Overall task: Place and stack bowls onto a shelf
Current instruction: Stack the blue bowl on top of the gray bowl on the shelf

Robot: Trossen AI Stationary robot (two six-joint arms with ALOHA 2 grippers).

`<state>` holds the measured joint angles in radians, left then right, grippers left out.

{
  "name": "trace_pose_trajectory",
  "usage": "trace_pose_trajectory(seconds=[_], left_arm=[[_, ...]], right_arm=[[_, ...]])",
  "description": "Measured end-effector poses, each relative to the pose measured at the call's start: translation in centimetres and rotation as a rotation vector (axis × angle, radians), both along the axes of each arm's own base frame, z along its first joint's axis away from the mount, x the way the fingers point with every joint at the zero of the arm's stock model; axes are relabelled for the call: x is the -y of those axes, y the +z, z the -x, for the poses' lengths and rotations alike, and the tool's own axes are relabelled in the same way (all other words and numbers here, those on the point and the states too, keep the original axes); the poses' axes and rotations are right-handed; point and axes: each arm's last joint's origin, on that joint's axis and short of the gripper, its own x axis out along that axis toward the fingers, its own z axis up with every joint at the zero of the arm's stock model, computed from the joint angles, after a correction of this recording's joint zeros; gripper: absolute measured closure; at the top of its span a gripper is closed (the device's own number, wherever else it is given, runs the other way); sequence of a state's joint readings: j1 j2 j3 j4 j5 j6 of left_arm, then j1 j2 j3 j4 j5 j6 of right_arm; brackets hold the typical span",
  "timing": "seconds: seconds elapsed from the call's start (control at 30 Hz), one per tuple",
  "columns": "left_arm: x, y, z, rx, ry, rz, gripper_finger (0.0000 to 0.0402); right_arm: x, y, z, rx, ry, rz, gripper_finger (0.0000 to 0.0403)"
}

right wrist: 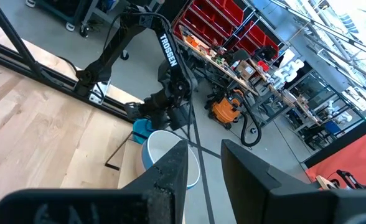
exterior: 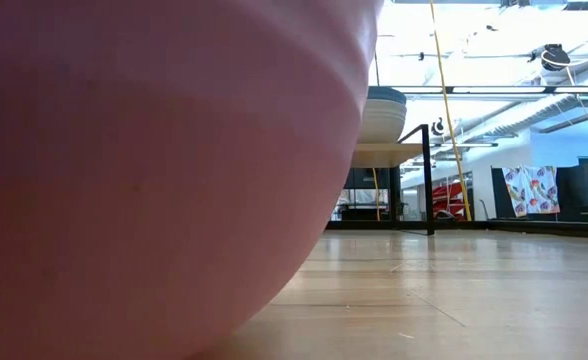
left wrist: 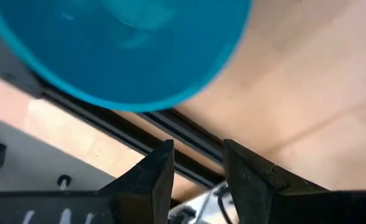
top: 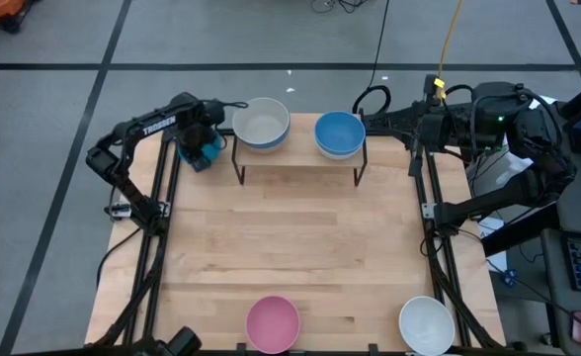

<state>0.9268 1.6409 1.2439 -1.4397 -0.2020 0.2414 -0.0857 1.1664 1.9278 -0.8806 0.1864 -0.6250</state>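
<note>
At the near edge of the counter (top: 300, 257), a pink bowl (top: 273, 323) and a white bowl (top: 427, 324) are being left well apart, untouched by either arm. In the low view the pink bowl (exterior: 164, 160) is pressed so close to the lens that most of the picture is being filled by its side, and much of what is behind it is being hidden.

Farther back, the shelf (top: 298, 156) is being kept at the far edge of the counter on thin black legs. On its left end a stack topped by a grey-white bowl (top: 261, 124) is being carried, with a blue rim showing beneath; on its right end a blue bowl (top: 339, 133) is being carried on top of a paler one. How many bowls are in each stack cannot be told.

The left arm is being bent back along the counter's left rail, its left claw (top: 204, 138) being held at the far left corner just beside the shelf, over a teal bowl (top: 201, 150). In the left wrist view its fingers (left wrist: 158, 171) are being held slightly apart, pinching nothing, with the teal bowl (left wrist: 121, 50) just beyond them and cut off by the frame.

The right arm is being stretched along the far right edge, and its right claw (top: 374, 121) is largely being lost against the shelf's right end; in the right wrist view its fingers (right wrist: 173, 165) are being held a little apart and empty.
</note>
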Motion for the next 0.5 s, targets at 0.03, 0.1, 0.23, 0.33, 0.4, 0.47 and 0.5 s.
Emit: trace_pose_trajectory(seconds=[0.03,0.1,0.23,0.33,0.4,0.47,0.5], left_arm=[[0.2,-0.4,0.1,-0.002,-0.015,0.030,0.0259],[0.7,-1.1,0.4,0.002,-0.025,0.081,0.0259],[1.1,-2.1,0.7,-0.012,-0.040,0.115,0.0259],[1.0,-2.3,0.6,-0.004,-0.057,0.100,0.0259],[0.8,-2.3,0.5,-0.005,-0.061,0.075,0.0259],[0.6,-2.3,0.4,0.006,-0.079,0.061,0.0259],[0.6,-2.3,0.4,0.011,-0.096,0.062,0.0259]], right_arm=[[0.0,0.0,0.0,0.000,-0.001,0.000,0.0314],[0.0,0.0,0.0,0.000,-0.001,0.000,0.0314],[0.0,0.0,0.0,-0.007,0.005,0.024,0.0314],[0.0,0.0,0.0,-0.010,0.009,0.048,0.0314],[0.0,0.2,-0.1,0.004,0.009,0.049,0.0314],[0.0,0.2,-0.1,0.010,0.009,0.050,0.0314],[0.0,0.2,-0.1,0.012,0.009,0.050,0.0314]])
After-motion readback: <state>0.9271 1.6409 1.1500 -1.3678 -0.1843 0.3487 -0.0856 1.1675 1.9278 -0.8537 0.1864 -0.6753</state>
